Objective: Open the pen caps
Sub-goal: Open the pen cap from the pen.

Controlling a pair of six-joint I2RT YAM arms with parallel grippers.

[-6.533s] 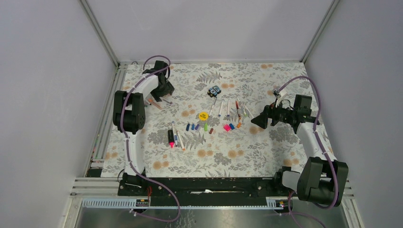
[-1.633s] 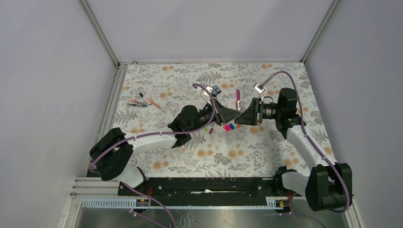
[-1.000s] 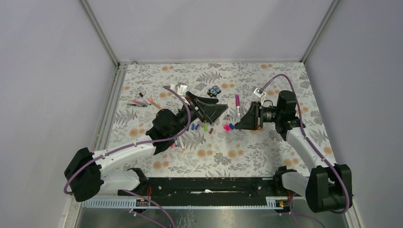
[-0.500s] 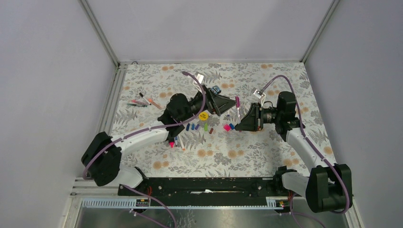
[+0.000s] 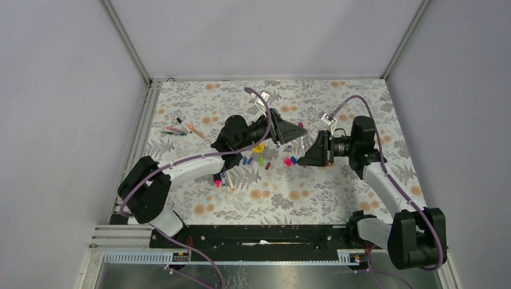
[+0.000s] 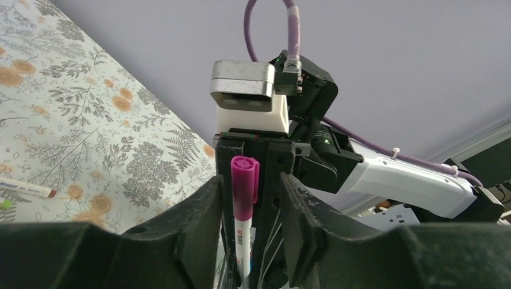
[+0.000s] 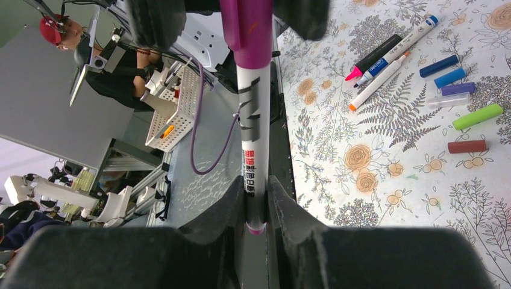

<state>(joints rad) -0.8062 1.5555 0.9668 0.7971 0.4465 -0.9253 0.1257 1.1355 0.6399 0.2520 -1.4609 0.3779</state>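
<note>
One pen [image 7: 253, 120] sits clenched in the right claw [image 7: 257, 188]; the left claw [image 6: 247, 183] is released, fingers [image 6: 199, 229] flanking the magenta cap [image 6: 244, 174], gaps showing.

The top camera hangs high above and behind the arms [image 5: 181, 171] and looks down at the whole tabletop [image 5: 199, 96] from far away, with the walls [image 5: 259, 36] inside the frame. The left wrist camera sits close behind the left claw [image 6: 248, 198] and faces a little upward, toward the right arm [image 6: 391, 180] and a wall. The right wrist camera looks along the right claw [image 7: 256, 192], very near it, with the tabletop at its right side. All three views share the pen [image 6: 244, 186] between the claws.
</note>
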